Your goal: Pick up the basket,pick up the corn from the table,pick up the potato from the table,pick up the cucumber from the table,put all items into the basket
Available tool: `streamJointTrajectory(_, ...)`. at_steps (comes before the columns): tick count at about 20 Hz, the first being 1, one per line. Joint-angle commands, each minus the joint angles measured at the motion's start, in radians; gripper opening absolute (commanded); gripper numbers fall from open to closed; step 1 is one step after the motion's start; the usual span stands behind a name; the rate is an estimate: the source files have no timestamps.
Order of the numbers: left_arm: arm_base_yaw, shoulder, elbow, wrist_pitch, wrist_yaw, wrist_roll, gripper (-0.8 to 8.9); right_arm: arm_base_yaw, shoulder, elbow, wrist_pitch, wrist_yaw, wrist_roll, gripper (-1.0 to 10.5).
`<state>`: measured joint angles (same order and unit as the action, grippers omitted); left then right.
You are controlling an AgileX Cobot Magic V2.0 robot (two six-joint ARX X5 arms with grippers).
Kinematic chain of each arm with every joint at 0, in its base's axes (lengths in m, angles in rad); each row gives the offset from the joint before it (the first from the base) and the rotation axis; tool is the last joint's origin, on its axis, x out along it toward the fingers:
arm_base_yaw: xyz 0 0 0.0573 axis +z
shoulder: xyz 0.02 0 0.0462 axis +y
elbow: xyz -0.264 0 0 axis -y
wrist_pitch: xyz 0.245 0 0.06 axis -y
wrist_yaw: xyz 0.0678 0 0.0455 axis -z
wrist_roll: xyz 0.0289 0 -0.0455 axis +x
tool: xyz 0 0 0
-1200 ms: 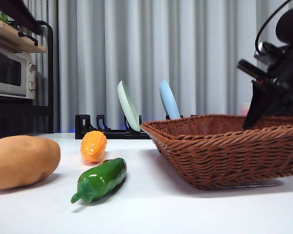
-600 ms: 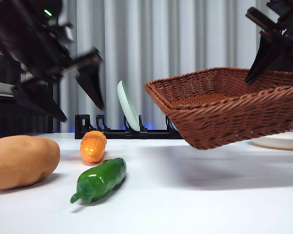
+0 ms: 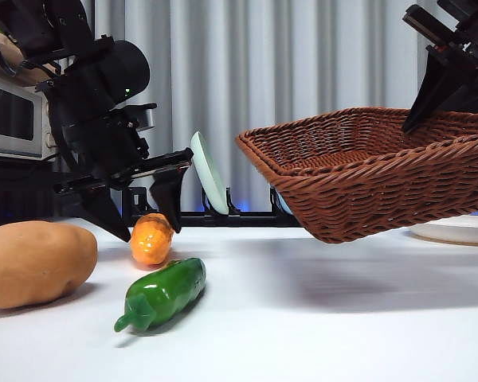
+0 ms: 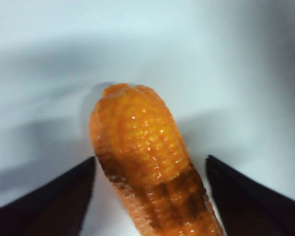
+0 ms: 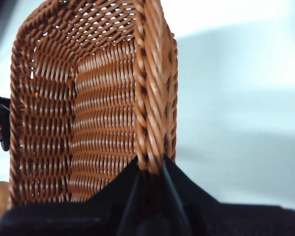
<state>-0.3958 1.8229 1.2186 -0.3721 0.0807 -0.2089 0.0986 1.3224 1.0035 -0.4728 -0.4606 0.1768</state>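
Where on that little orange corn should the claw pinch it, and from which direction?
Probably across its ribbed middle, coming down from above. The corn lies on its side on the table, so its narrow width fits between the jaws. The left gripper already hangs over it, open, one jaw on each side, apart from the potato and cucumber.

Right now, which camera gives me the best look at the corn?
The left wrist view: the corn fills the picture, lying between the open left gripper jaws, ribs clear. The front view shows it small on the table, under that gripper, beside the cucumber. The right wrist view shows mostly the basket.
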Motion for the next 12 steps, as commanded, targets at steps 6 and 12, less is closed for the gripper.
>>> streamJointTrajectory(6,-0.002,0.004,0.004,-0.01,0.007,0.057,-0.08,0.0,-0.008,0.008,0.015,-0.008,0.024,-0.1)
streamJointTrajectory(12,-0.031,-0.301,0.021,-0.055,0.126,0.024,-0.08,0.029,-0.002,0.008,0.034,-0.008,0.058,-0.1)
